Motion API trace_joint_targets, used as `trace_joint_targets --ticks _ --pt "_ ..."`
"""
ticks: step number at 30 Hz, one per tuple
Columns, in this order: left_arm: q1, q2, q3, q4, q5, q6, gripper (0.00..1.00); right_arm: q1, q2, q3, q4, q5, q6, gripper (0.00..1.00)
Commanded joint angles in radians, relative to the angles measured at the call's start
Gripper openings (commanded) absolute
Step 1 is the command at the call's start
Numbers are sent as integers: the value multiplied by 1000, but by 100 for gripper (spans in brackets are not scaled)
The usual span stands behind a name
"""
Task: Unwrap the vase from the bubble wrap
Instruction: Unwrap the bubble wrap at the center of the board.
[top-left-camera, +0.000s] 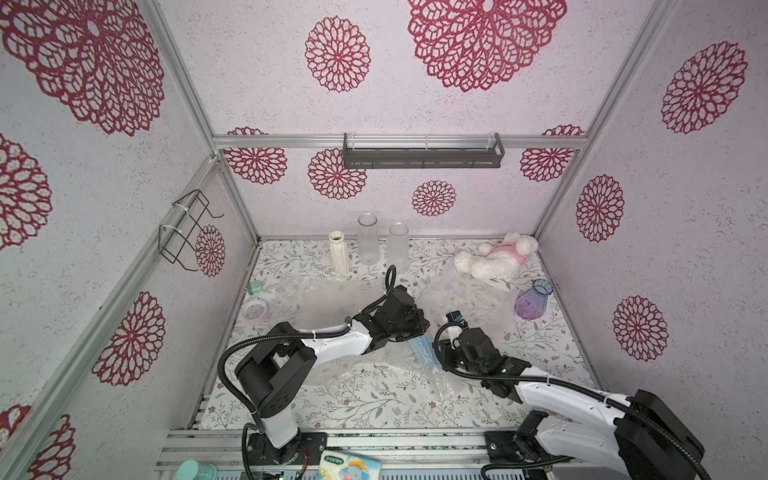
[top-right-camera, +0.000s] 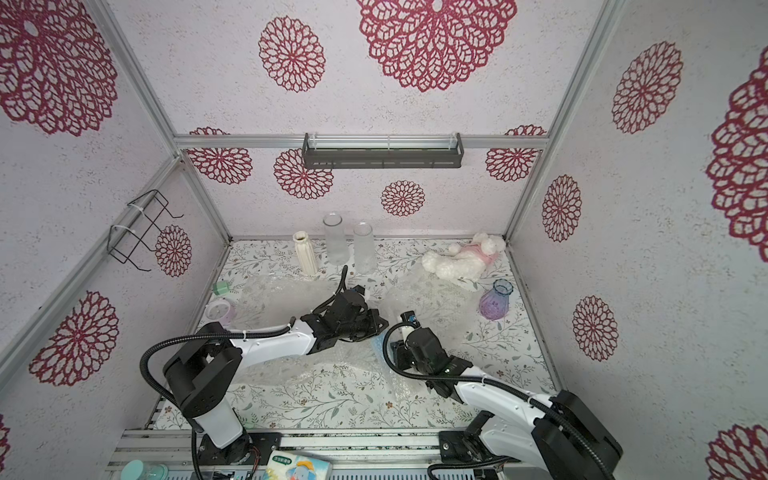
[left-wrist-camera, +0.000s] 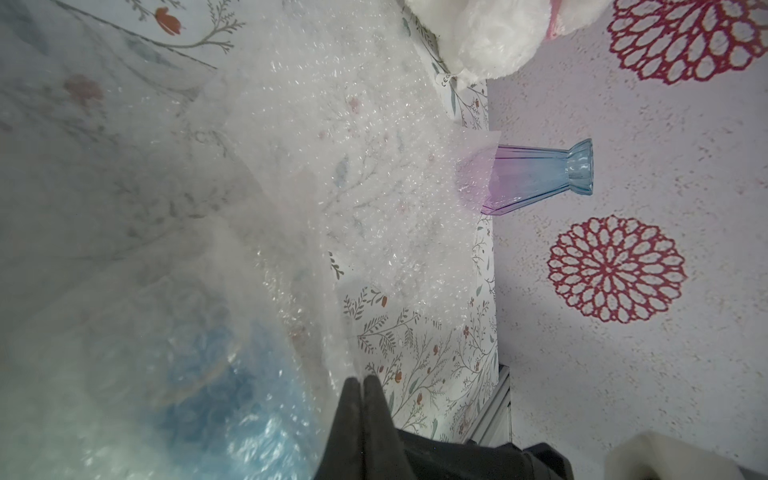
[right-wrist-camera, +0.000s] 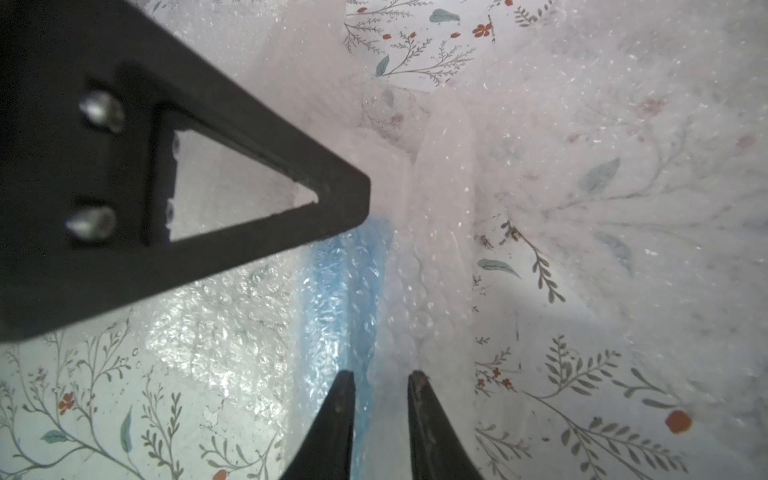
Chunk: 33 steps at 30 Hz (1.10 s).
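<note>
A blue vase lies mid-table, still inside clear bubble wrap. It shows only as a blue blur through the plastic in the left wrist view. My left gripper is just behind it, fingers pressed together on a pinched edge of the wrap, which stretches up from its tip. My right gripper comes in from the right. Its jaws stand a narrow gap apart, closing on a fold of wrap along the vase's edge.
Loose bubble wrap sheets lie at the back left and right. A purple-blue glass vase, a plush toy, a cream ribbed vase and two clear cylinders stand at the back. A green box sits at the left.
</note>
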Motion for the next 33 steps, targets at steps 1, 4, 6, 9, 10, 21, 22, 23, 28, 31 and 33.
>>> trace_joint_targets --ticks 1,4,6,9,10,21,22,23,28,31,33 --pt "7 -33 22 -19 -12 22 10 -8 9 30 38 10 -8 12" --pt "6 -42 16 -22 -19 27 16 -9 12 33 36 8 -2 3" --pt "7 -48 10 -20 -19 27 19 -9 13 36 30 10 -1 0" --pt "8 -64 1 -23 -23 26 25 -9 9 40 29 9 -1 0" --pt "7 -72 0 -27 -26 28 28 -9 6 41 29 9 -1 0" --pt "7 -251 -82 -135 -161 59 76 -9 -40 64 -31 8 9 0" --pt "7 -282 -100 -160 -186 60 78 -9 -43 66 -38 8 10 0" --pt "7 -322 -122 -192 -228 55 81 -9 -45 66 -42 8 10 0" --pt "9 -531 -232 -342 -396 40 97 -9 -62 51 -23 7 11 0" --pt "13 -576 -245 -420 -438 56 97 -9 -67 22 13 3 19 0" --pt "15 -578 -250 -421 -435 57 97 -9 -48 23 20 -2 22 0"
